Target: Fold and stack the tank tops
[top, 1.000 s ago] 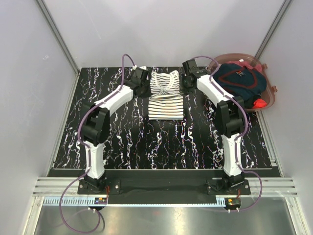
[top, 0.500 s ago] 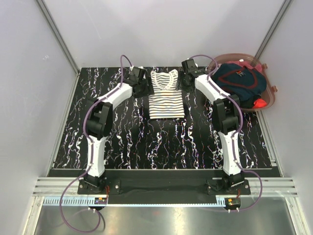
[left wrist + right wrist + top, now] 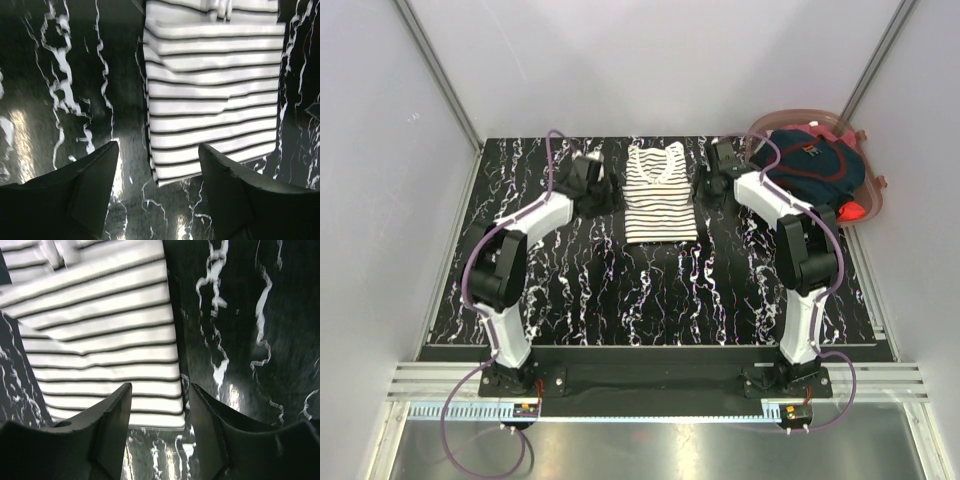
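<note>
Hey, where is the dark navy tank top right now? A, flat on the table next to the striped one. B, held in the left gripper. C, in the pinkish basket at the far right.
C: the navy tank top sits bunched inside the pinkish basket, apart from the striped tank top lying outside it.

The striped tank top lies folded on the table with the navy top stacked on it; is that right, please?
Not quite: the top external view shows the navy top in the pink basket at far right; the striped tank top lies folded on the table alone.
</note>
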You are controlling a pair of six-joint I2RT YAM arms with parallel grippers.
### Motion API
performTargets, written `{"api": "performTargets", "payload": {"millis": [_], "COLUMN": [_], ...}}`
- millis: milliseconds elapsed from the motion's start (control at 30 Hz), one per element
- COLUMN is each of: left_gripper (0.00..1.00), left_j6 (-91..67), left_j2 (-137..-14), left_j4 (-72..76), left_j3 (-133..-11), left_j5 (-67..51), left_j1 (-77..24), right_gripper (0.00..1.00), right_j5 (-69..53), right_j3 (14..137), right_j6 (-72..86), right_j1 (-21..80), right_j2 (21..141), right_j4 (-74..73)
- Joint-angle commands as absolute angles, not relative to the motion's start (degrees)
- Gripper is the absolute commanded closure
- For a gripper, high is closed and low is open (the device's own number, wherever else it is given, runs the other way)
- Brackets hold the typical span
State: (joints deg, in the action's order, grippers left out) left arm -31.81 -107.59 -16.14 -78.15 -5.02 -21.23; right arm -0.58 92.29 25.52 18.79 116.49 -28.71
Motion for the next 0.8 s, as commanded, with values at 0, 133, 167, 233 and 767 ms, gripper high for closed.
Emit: {"api": "performTargets", "payload": {"millis": [0,133,167,233,767], "left_gripper": [0.31,0.31,0.31,0.3,0.55], "left_j6": [-34.19,-35.15,-35.16,-35.33,-37.53], "left_j2": [-103.45,-101.6,-101.6,-101.95,-106.44], "left_j4": [-10.03,-7.65,-7.21,-6.86,-3.79], "left_j3": [-71.21,-66.63,-65.93,-65.57,-63.46], "left_j5": [-9.14,-10.55,-10.46,-10.9,-13.36], "left_j1": [-22.15,-23.73,-24.08,-24.52,-25.22], "right_gripper": [0.44,0.47,0.47,0.49,0.74], "right_j5": [-6.23,-8.43,-8.87,-9.31,-12.04], "right_j3": [86.85,82.02,81.39,79.55,75.15], "right_j6": [27.77,28.04,28.12,28.12,28.56], "right_j1": [18.54,18.46,18.46,18.54,18.46], "right_j2": [111.36,110.22,110.04,109.95,110.92], "right_j4": [-25.4,-24.96,-24.53,-23.65,-21.54]}}
